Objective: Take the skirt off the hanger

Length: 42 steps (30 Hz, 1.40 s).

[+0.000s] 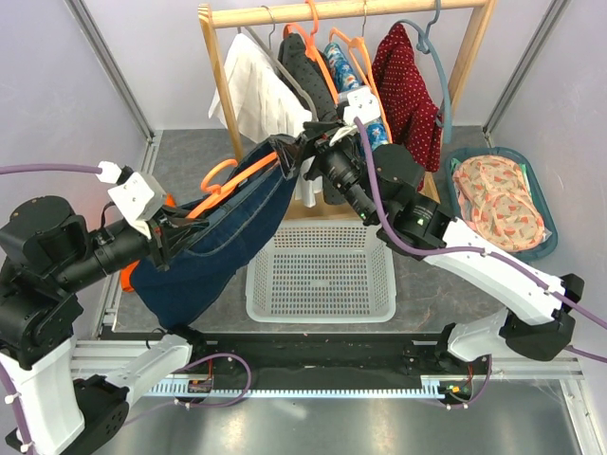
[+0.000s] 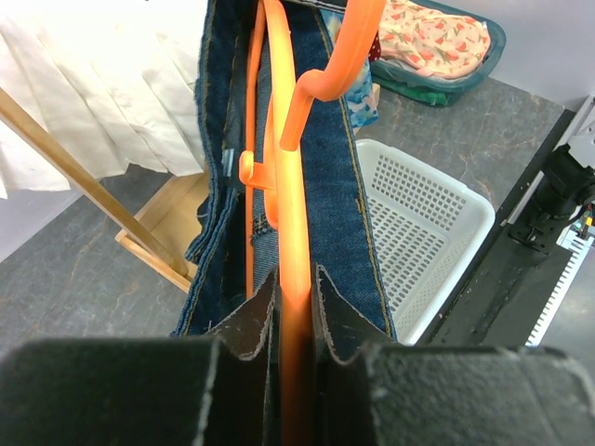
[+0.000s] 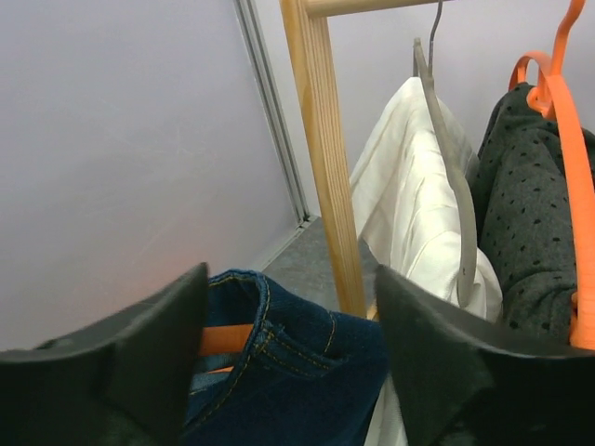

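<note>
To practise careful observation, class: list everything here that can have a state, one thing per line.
skirt: on the hanger, not yet removed.
hanger: off the rail, clamped at one end.
left pincer: shut on the hanger.
right pincer: open, astride the skirt's waistband.
white basket: empty.
blue tub: holds floral cloth.

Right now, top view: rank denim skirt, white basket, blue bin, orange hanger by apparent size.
1. denim skirt and white basket: alike; skirt hangs raised, nearer the camera.
2. blue bin
3. orange hanger
</note>
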Available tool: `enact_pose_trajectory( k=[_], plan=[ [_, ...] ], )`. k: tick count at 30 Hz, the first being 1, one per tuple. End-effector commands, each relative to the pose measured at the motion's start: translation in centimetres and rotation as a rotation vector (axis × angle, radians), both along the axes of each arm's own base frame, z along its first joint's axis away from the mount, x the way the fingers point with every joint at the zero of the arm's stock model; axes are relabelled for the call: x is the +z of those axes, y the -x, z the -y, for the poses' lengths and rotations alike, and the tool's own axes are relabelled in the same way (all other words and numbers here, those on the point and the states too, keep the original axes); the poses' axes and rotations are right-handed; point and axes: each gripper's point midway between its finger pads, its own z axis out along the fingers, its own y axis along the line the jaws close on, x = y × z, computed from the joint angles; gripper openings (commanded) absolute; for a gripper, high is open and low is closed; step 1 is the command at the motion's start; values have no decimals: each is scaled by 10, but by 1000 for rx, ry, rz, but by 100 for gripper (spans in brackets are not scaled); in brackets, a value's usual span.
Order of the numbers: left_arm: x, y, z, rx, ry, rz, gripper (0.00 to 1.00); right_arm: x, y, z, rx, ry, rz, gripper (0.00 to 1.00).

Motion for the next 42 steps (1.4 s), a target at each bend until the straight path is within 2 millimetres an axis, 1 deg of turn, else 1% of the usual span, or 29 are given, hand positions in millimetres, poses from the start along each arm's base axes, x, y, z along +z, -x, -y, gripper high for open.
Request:
enact_pose_trajectory(
  k=[1,2,4,5,6,7,8,9,11,12,13,14,15,18,20,23,26,28,30,31,32,34,35,36,37,38,39,40,42],
  plan=[
    [31,4,3,-37,42,133,2,21,5,0,21,-48,20,66],
    [31,5,3,-37,41,135,2,21,6,-2,35,-48,21,48],
    [31,5,4,-42,41,136,2,25,10,-2,56,-56,26,23],
    [32,6,4,-48,40,140,2,27,12,-3,65,-59,29,7],
    [32,6,4,-48,42,140,2,34,15,-2,81,-72,39,2],
    [33,4,5,-46,43,140,2,39,18,-3,92,-77,49,0],
    [32,3,5,-46,42,142,2,39,20,-3,105,-66,44,0],
    [31,2,6,-48,40,138,2,49,25,-4,120,-81,58,0],
    [28,-2,9,-56,38,130,2,60,35,-7,147,-80,78,0],
    [26,-4,10,-59,36,124,2,74,41,-7,152,-84,109,0],
    [24,-6,12,-62,34,118,2,77,46,-10,157,-74,117,0],
    [22,-8,14,-71,34,110,2,82,59,-18,187,-71,126,0],
    [21,-10,17,-78,37,106,2,95,64,-22,197,-83,144,0],
    [20,-13,24,-108,48,88,2,101,88,-44,247,-55,158,0],
    [23,-16,31,-140,56,75,2,97,103,-57,280,-36,159,0],
    [29,-19,39,-177,78,53,2,95,115,-72,303,-22,154,0],
    [38,-16,47,-224,102,40,3,93,116,-75,293,-15,144,0],
    [49,-13,50,-242,128,53,5,90,112,-72,268,-10,134,0],
    [58,-4,55,-292,154,52,9,86,108,-69,243,-5,121,0],
    [67,2,55,-313,171,71,20,84,107,-68,234,-2,118,0],
    [70,9,58,-357,182,69,25,84,106,-68,230,-1,115,0],
    [73,14,63,-397,209,59,30,83,105,-66,219,-2,111,0],
    [73,22,64,-431,216,60,32,83,104,-66,213,-3,109,0],
    [71,22,66,-441,220,54,36,83,103,-66,207,-3,107,0],
    [61,18,68,-445,215,25,41,83,103,-65,204,-5,106,0],
    [58,15,69,-447,215,27,38,83,102,-63,197,-4,105,0],
    [55,14,69,-438,215,21,27,84,102,-62,197,-7,104,0],
    [46,9,70,-423,210,-5,2,85,102,-61,193,-9,105,0],
    [39,3,68,-393,205,-15,2,87,101,-55,183,-17,104,0]
  ],
)
